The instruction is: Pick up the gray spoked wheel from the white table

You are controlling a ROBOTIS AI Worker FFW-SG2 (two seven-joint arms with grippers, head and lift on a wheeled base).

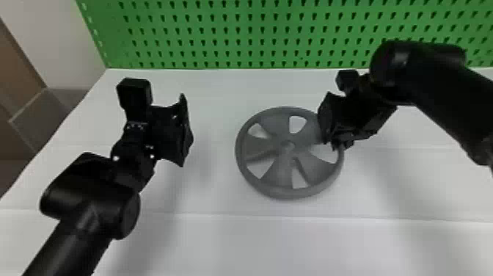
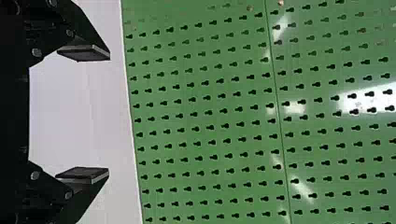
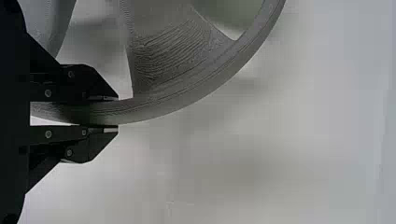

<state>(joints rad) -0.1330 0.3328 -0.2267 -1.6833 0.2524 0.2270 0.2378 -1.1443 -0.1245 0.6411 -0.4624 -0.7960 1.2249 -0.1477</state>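
Near the middle of the white table (image 1: 220, 235), the gray spoked wheel (image 1: 280, 172) is seen from above, its right rim at my right gripper (image 1: 330, 141). In the right wrist view, my right gripper (image 3: 116, 113) is shut on the rim of the wheel (image 3: 173, 100), one finger on each side. Whether the wheel touches the table I cannot tell. My left gripper (image 1: 185, 132) is to the left of the wheel, apart from it. The left wrist view has my left gripper (image 2: 109, 114) open, with nothing between its fingers.
A green pegboard (image 1: 234, 36) stands along the table's back edge, behind both arms. The table's left edge slants down past the left arm, with a brown floor area (image 1: 22, 128) beyond it.
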